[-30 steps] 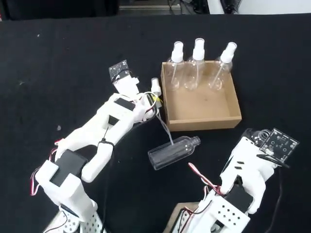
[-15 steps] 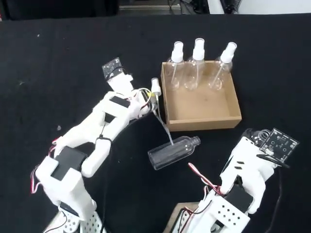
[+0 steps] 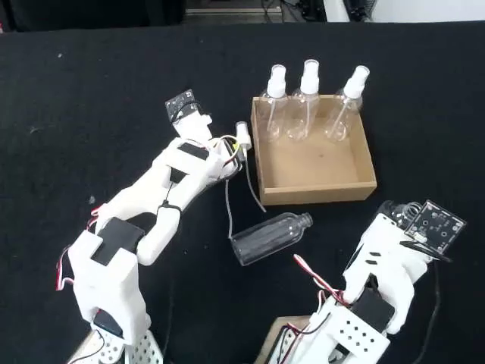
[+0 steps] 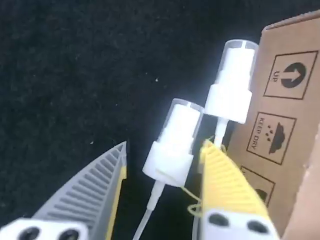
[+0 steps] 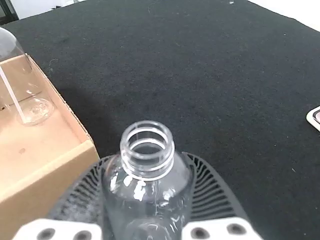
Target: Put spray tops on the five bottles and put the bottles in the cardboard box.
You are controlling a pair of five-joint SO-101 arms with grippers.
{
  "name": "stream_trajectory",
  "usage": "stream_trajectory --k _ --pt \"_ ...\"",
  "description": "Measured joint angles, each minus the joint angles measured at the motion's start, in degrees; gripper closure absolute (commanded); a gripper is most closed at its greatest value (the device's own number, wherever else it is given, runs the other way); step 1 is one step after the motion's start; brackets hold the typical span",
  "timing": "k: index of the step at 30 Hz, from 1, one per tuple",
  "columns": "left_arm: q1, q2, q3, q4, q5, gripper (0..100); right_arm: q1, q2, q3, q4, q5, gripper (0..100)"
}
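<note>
From above, we see the left pincer [image 3: 236, 149] lying low just beside the outer wall of the cardboard box [image 3: 315, 191]. A white spray top by the box [image 3: 243, 136] sits at its tips, between pincer and cardboard. Two thin tubes [image 3: 229, 208] trail back from the pincer over the black table [image 3: 91, 76]. Behind the pincer, an uncapped bottle [image 3: 270, 236] lies on its side. Beyond the pincer, inside the box, three capped bottles [image 3: 306, 106] stand along the far wall. The right arm [image 3: 383, 265] sits off the box's near corner.

In the left wrist view, we find the left pincer [image 4: 165, 147] spread apart around a nearer spray top [image 4: 172, 142]. This top almost touches the yellow finger [image 4: 225, 190], while a dark gap separates it from the grey finger [image 4: 95, 195]. The spray top by the box [image 4: 231, 82] lies just past the yellow finger's tip, against the box [image 4: 280, 125].

In the right wrist view, we see the right pincer [image 5: 147, 167] grasping a clear open-necked bottle [image 5: 147, 150] upright, both fingers hugging its shoulders. The box [image 5: 45, 165] is just beside this pincer, with a capped bottle's base [image 5: 27, 102] inside.
</note>
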Motion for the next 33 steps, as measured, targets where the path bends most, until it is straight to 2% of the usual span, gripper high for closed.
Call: stream_trajectory --k 4,11,17,23,27,30,33 --pt "-0.62 0.0 0.0 0.35 -0.18 92 0.0 0.0 0.0 0.0 0.0 98.7" --pt "-0.62 0.0 -0.09 1.41 -11.34 96 0.0 0.0 0.0 0.0 0.0 98.7" --pt "-2.81 -0.09 -4.4 14.95 -20.04 97 0.0 0.0 0.0 0.0 0.0 98.7" --pt "-11.25 0.0 -12.31 33.67 -27.96 97 0.0 0.0 0.0 0.0 0.0 98.7" --pt "-18.37 0.26 -17.58 44.48 -36.92 97 0.0 0.0 0.0 0.0 0.0 98.7" --pt "-24.62 0.26 -17.93 46.15 -44.57 97 0.0 0.0 0.0 0.0 0.0 98.7" --pt "-29.63 0.26 -18.02 45.63 -48.62 97 0.0 0.0 0.0 0.0 0.0 98.7"
